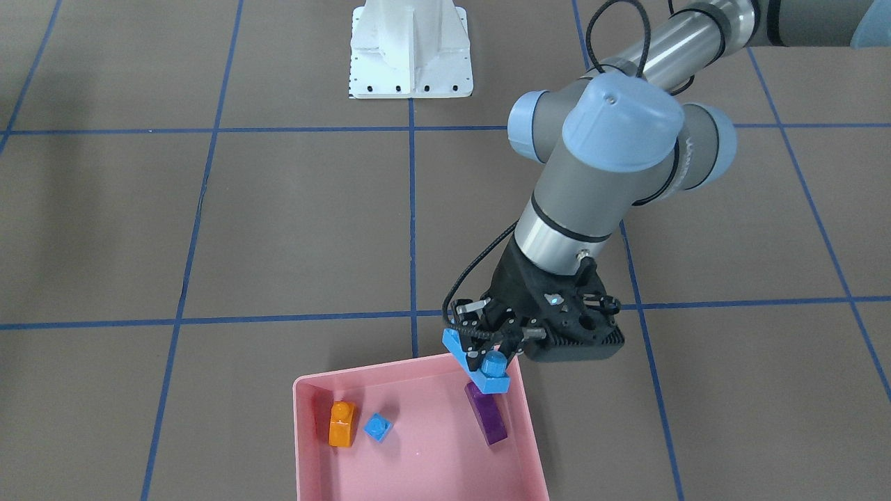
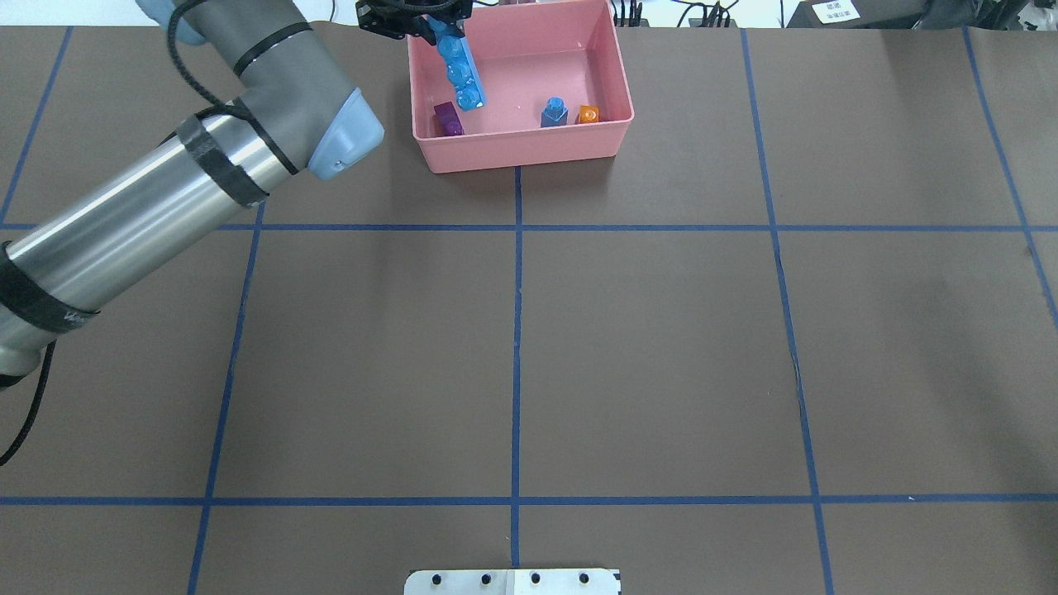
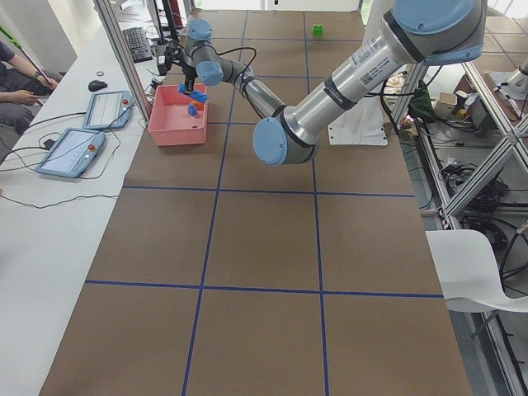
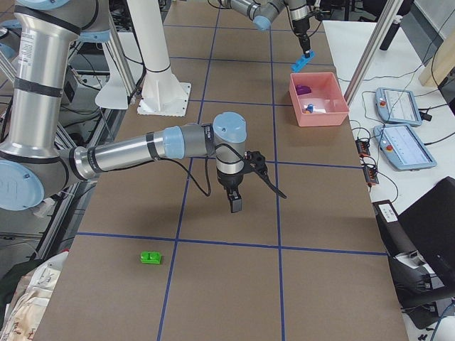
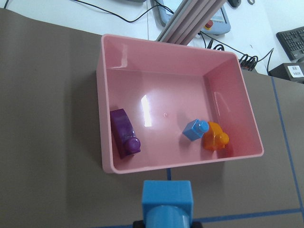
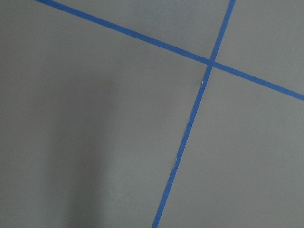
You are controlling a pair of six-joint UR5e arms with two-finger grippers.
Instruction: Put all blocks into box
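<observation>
The pink box (image 1: pixel 418 463) lies at the table's far edge and also shows in the overhead view (image 2: pixel 521 149). In it lie the orange block (image 1: pixel 342 423), the small blue single-stud block (image 1: pixel 377 426) and the slim purple block (image 1: pixel 487 414). My left gripper (image 1: pixel 487 351) is shut on the long blue four-stud block (image 1: pixel 480 369) and holds it tilted above the box's corner, over the purple block. The green two-stud block (image 4: pixel 150 257) lies on the table far from the box. My right gripper (image 4: pixel 234 202) hangs above the table's middle; I cannot tell whether it is open or shut.
The white robot base (image 1: pixel 411 49) stands at the table's near edge. Blue tape lines (image 2: pixel 517 330) cross the brown table. An operators' desk with tablets (image 3: pixel 70 153) and cables runs just beyond the box.
</observation>
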